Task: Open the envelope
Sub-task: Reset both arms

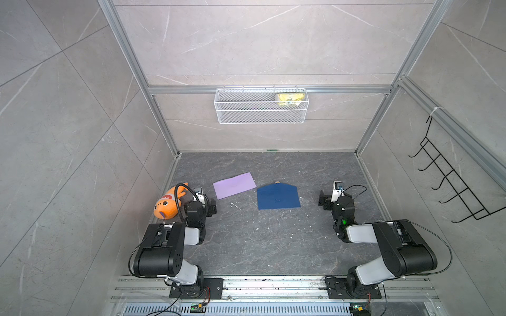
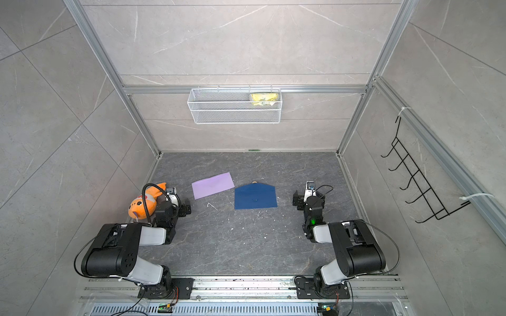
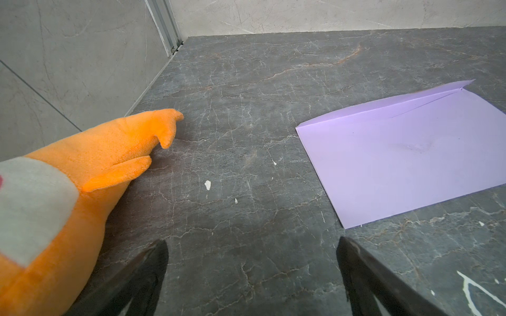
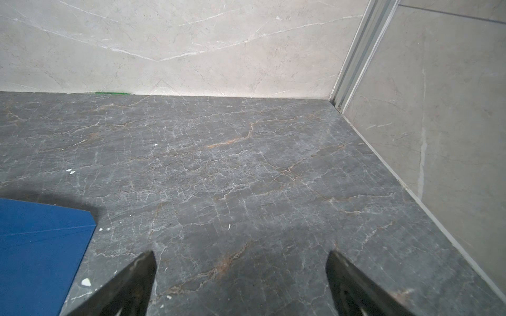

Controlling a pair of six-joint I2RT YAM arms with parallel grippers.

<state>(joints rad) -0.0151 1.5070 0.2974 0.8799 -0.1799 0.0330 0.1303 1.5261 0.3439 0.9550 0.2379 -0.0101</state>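
Both top views look steeply down from high above the arms' bases toward the back wall, from well back. They share almost the whole scene: the tabletop [image 1: 273,240], the purple envelope [image 1: 234,185], the blue envelope [image 1: 278,196] and the wire basket [image 1: 260,120]. The left wrist camera sits low and close over the tabletop, facing the far left corner past the left hand [image 3: 252,242], and shares the purple envelope and the orange plush fish [image 3: 68,177] with the top views. The right wrist camera, equally low, faces the far right corner past the right hand [image 4: 241,254] and shares only a corner of the blue envelope.
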